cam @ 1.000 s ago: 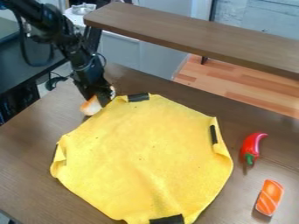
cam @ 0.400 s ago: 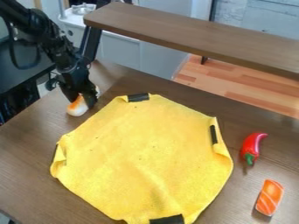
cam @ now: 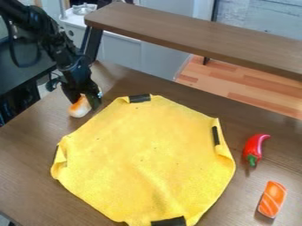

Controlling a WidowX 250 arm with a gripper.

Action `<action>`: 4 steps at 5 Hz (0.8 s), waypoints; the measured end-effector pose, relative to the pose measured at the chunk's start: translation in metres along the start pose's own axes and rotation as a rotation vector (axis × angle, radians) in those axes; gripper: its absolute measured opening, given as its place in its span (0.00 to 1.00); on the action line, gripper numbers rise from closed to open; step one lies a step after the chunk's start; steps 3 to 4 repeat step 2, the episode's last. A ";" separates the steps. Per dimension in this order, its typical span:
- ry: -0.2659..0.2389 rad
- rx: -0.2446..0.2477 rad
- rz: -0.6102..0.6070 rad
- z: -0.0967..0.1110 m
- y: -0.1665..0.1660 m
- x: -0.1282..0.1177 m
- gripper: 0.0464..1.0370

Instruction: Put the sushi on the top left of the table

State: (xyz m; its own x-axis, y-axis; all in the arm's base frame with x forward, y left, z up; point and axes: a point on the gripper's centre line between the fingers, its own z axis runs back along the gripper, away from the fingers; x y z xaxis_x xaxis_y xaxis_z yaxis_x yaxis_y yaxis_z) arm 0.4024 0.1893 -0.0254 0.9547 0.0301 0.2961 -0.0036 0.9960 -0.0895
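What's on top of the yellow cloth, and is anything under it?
Black strips sit at the yellow cloth's edges, its middle bare but for specks. It lies on the brown table, visible around it; the cloth covers whatever else is underneath.

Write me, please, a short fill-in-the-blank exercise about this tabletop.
1. The large cloth on the table is coloured ____.
2. The red pepper has a stem coloured ____.
3. The tape along the cloth's edges is coloured ____.
4. The end effector is at the orange-and-white sushi, on the picture's ____ side.

Missing words: yellow; green; black; left.
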 end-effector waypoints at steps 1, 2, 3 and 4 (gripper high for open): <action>-0.048 -0.048 0.007 0.038 -0.002 0.010 0.96; -0.041 -0.063 -0.055 0.075 -0.026 0.011 0.96; -0.041 -0.063 -0.055 0.075 -0.026 0.011 0.96; -0.041 -0.063 -0.055 0.075 -0.026 0.011 0.96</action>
